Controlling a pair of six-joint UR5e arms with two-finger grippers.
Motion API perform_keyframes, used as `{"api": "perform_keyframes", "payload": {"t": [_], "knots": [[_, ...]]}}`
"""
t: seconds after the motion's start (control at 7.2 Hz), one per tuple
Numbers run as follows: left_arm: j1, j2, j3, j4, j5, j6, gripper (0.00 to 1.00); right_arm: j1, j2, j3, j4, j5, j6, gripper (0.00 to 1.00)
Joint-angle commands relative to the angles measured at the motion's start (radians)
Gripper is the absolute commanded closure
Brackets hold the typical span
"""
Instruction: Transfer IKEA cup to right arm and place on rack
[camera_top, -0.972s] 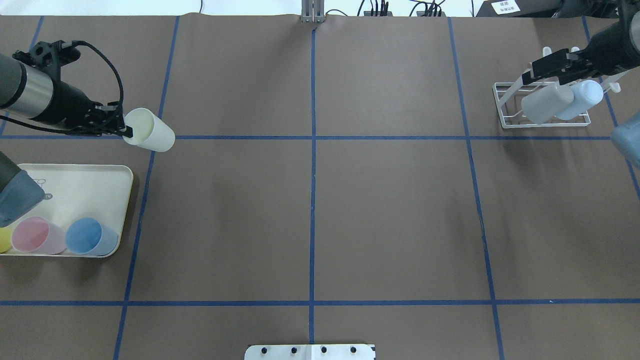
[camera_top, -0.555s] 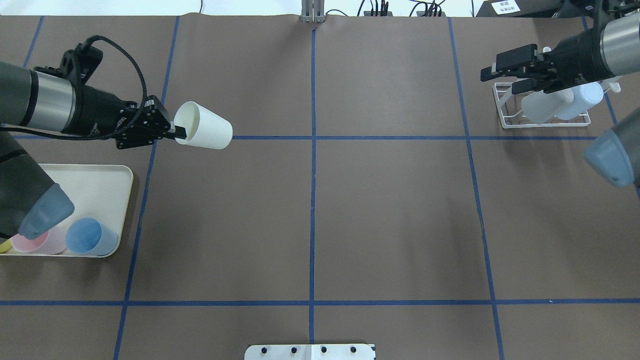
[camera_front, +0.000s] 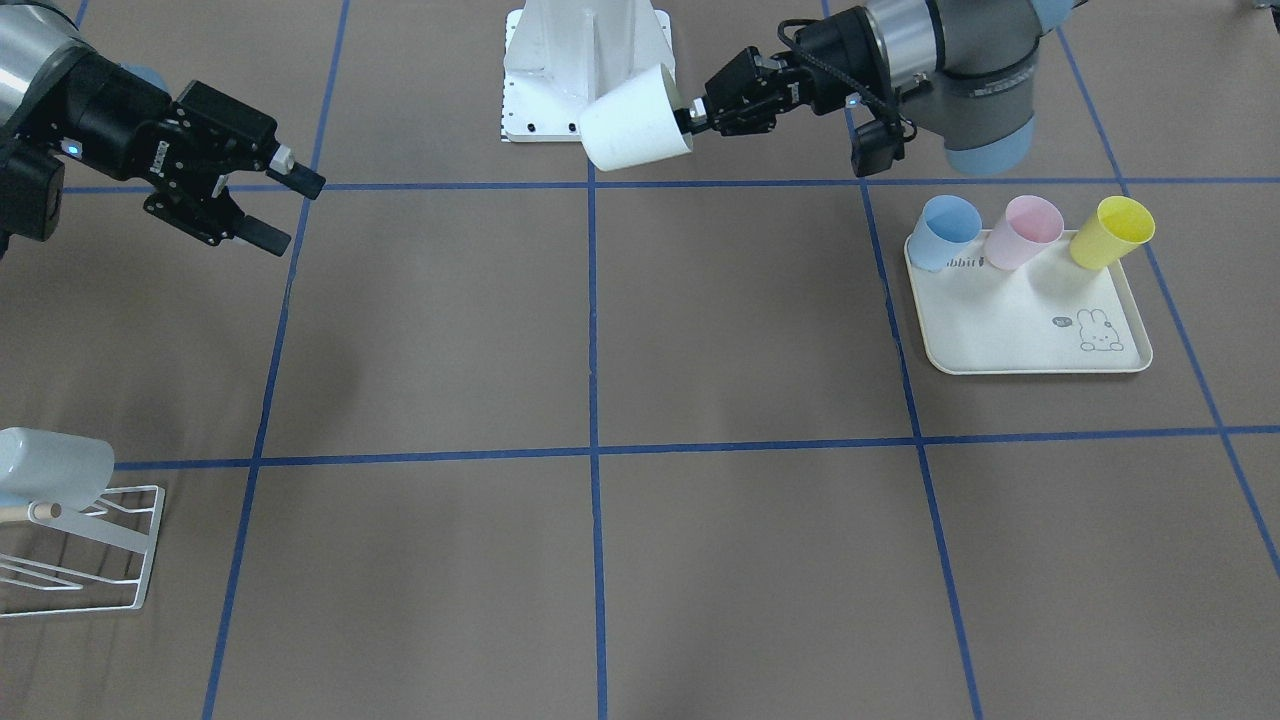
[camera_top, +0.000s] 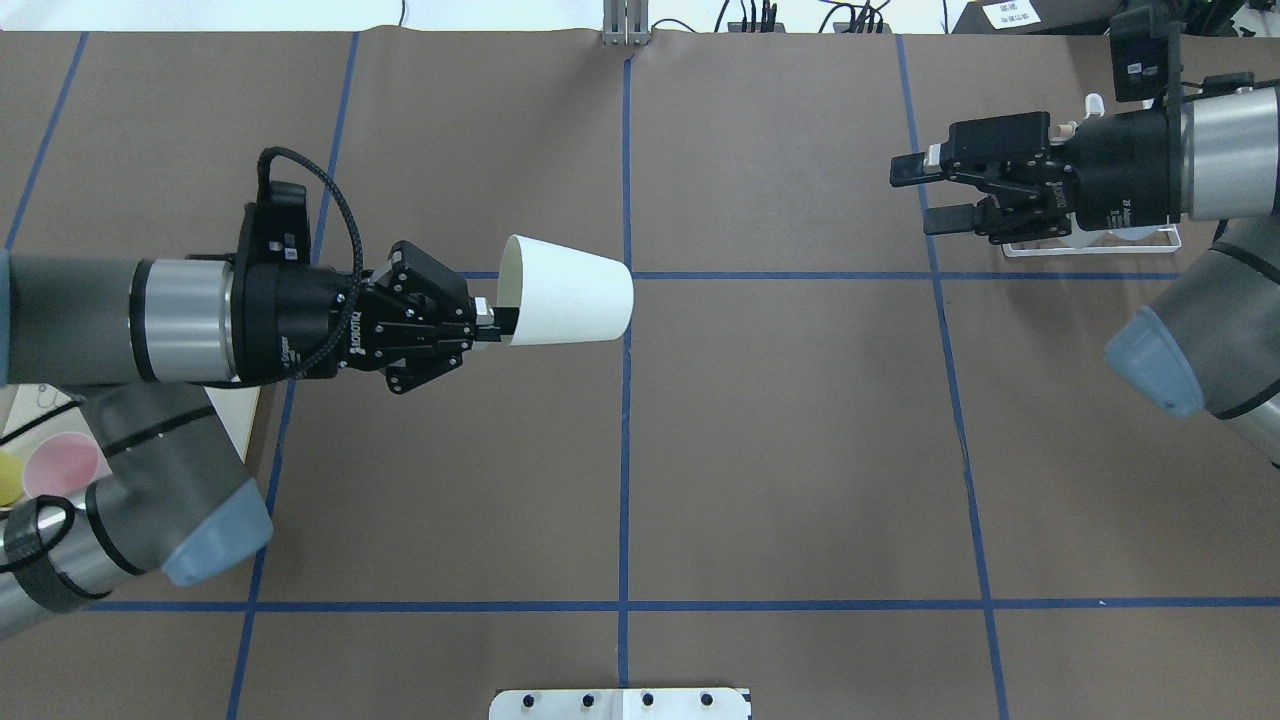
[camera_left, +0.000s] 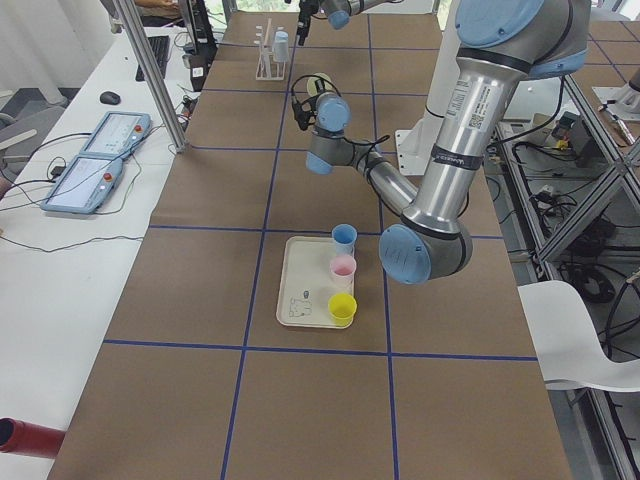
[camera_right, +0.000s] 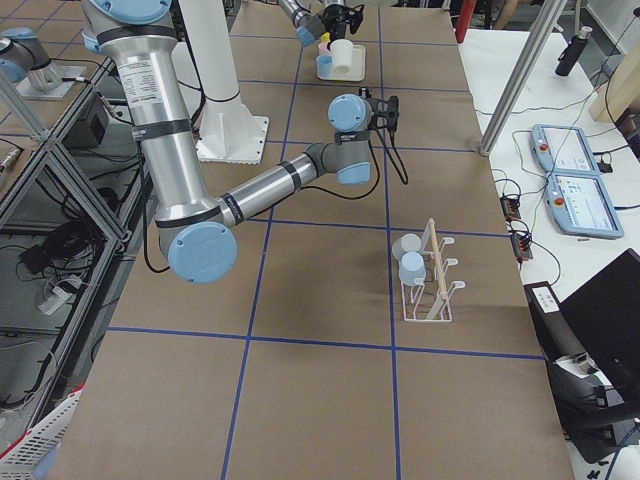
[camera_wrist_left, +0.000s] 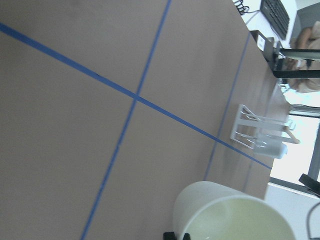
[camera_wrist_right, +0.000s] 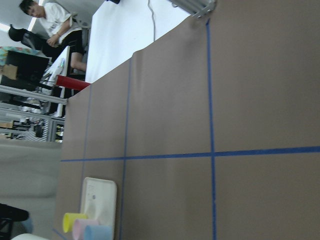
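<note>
The white IKEA cup (camera_top: 565, 292) hangs on its side above the table's middle, mouth toward my left gripper (camera_top: 500, 325). That gripper is shut on the cup's rim, also seen in the front view as left gripper (camera_front: 690, 118) and cup (camera_front: 632, 120). The cup's rim (camera_wrist_left: 230, 215) fills the bottom of the left wrist view. My right gripper (camera_top: 920, 195) is open and holds nothing, apart from the cup and pointing toward it. The white wire rack (camera_front: 100, 540) holds two pale cups (camera_front: 50, 465). In the overhead view the right arm hides most of the rack (camera_top: 1100, 247).
A cream rabbit-print tray (camera_front: 1030, 330) holds a blue cup (camera_front: 947, 230), a pink cup (camera_front: 1025, 232) and a yellow cup (camera_front: 1110, 232). The robot's white base (camera_front: 585, 70) stands at mid-table. A person (camera_wrist_right: 47, 20) sits beyond the far table end.
My left arm has carried the cup rightward to near the table's centre line. My right gripper has moved left, away from the rack, with its jaws apart.
</note>
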Motion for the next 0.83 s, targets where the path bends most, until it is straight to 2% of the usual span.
{"api": "perform_keyframes", "payload": {"t": [0.0,0.14,0.28,0.42,0.69], "knots": [[0.126,-0.002,0.016,-0.194,0.172,-0.044,1.00,-0.100,0.014,-0.003,0.268,-0.159,0.226,0.02],[0.165,-0.003,0.051,-0.292,0.230,-0.061,1.00,-0.170,0.012,-0.006,0.389,-0.265,0.297,0.02],[0.214,-0.013,0.069,-0.360,0.305,-0.063,1.00,-0.238,0.014,0.000,0.441,-0.342,0.303,0.02],[0.239,-0.014,0.074,-0.376,0.348,-0.063,1.00,-0.298,0.023,0.017,0.450,-0.391,0.303,0.02],[0.240,-0.013,0.105,-0.382,0.340,-0.049,1.00,-0.352,0.081,0.017,0.446,-0.443,0.308,0.04]]}}
